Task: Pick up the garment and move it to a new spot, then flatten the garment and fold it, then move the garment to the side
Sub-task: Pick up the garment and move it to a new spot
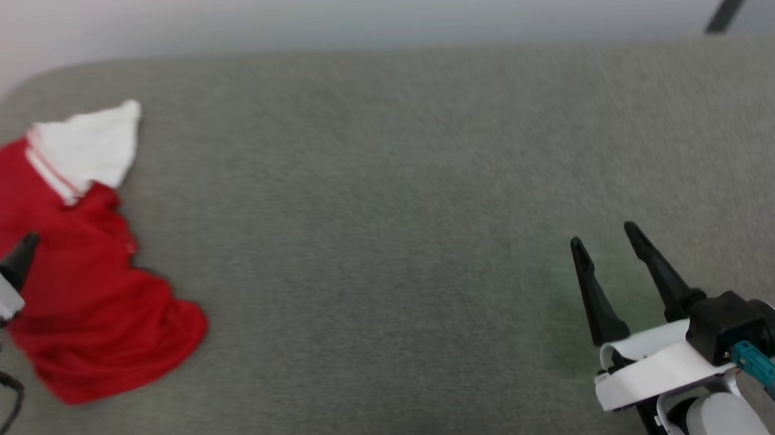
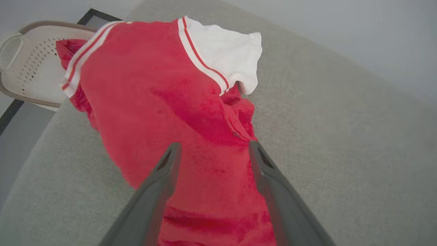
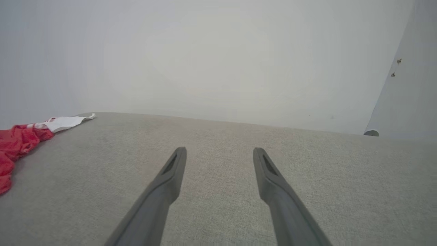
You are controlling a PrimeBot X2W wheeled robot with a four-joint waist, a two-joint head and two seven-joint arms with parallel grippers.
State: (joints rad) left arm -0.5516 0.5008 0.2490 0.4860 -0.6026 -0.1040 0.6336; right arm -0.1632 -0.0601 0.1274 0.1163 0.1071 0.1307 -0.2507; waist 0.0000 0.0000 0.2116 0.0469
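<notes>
The garment (image 1: 86, 286), a bright red shirt with white short sleeves, lies crumpled at the left end of the grey padded surface (image 1: 388, 231). One white sleeve (image 1: 89, 148) sticks out at its far side. My left gripper (image 2: 212, 147) hovers open just above the red fabric (image 2: 170, 102), fingers spread with nothing between them; in the head view one dark fingertip (image 1: 23, 255) shows at the left edge. My right gripper (image 1: 604, 238) stands open over bare surface at the lower right, far from the shirt (image 3: 15, 143).
A beige perforated basket (image 2: 30, 65) sits beyond the surface's left end, with a bit of red cloth (image 2: 65, 48) at its rim. A pale wall runs behind the surface. A dark bar (image 1: 731, 0) stands at the far right.
</notes>
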